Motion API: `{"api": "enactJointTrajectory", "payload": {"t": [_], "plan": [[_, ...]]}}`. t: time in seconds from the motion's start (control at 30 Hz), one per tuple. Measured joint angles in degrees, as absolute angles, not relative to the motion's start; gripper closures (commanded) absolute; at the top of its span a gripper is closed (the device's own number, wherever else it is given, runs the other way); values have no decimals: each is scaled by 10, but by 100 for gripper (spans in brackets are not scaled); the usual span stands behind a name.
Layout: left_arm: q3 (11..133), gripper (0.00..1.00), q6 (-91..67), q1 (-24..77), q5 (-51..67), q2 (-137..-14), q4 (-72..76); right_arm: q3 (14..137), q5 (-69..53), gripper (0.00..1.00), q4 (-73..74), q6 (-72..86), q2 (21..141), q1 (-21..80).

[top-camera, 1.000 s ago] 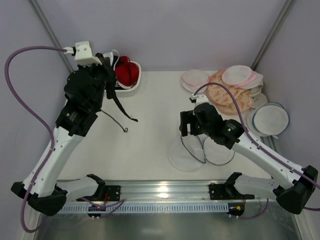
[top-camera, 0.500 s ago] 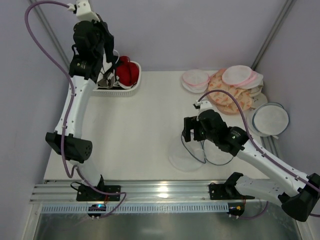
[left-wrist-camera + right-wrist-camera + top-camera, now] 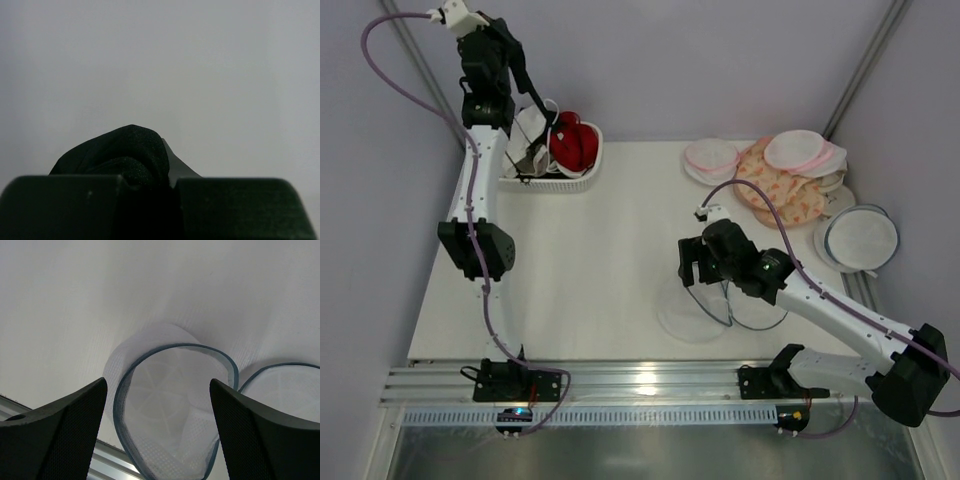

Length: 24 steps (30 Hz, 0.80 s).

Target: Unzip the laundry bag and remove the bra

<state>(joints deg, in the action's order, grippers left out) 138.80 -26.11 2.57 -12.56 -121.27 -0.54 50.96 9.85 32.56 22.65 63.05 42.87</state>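
The laundry bag (image 3: 167,405) lies unzipped near the front of the counter (image 3: 610,230), right of the middle. It is one bag, fallen open into two bowl-like halves of see-through white mesh. Each half is edged with a grey-blue zip rim, and the two join at one spot. A faint ribbed frame shows through the mesh of the nearer half. Both bowls are open upward with only mesh inside.

The right end effector (image 3: 157,390) hangs over the bag with its two fingers spread wide, one on each side of the left half, gripping nothing.

The bra (image 3: 130,150) is out of the bag. It is the one black bra, a soft fold of padded dark fabric, and the left end effector (image 3: 172,187) has its fingers pressed together on that fold. The left arm (image 3: 478,190) reaches high at the far left corner. A thin black strap trails down from it toward the white basket (image 3: 565,185) at the back of the counter.

There is one basket, and it holds one red bra (image 3: 575,145) with a white garment (image 3: 528,128) beside it. I cannot make out the darker bits under the white garment.

At the far right corner I count two pink-rimmed white rounds (image 3: 710,156). One lies on the counter and the other sits on top of a peach patterned cloth (image 3: 775,195). Just right of that pile lies one flat grey-rimmed white disc (image 3: 861,236), well apart from the bag.
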Motion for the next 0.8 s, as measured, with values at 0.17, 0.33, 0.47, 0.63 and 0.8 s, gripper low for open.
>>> {"api": "enactJointTrajectory", "payload": {"t": [0.17, 0.33, 0.47, 0.63, 0.8], "plan": [[1470, 99, -294, 25, -145, -1326, 31, 495, 95, 14, 322, 227, 635, 426], [1473, 94, -333, 22, -161, -1402, 36, 480, 92, 14, 315, 229, 637, 423], [1469, 81, -362, 15, -161, -1442, 26, 464, 86, 14, 308, 238, 639, 422], [1467, 11, -369, 10, -151, -1448, 20, 455, 75, 14, 293, 243, 654, 422], [1468, 1, -362, 10, -150, -1444, 4, 451, 62, 14, 279, 244, 668, 422]]}}
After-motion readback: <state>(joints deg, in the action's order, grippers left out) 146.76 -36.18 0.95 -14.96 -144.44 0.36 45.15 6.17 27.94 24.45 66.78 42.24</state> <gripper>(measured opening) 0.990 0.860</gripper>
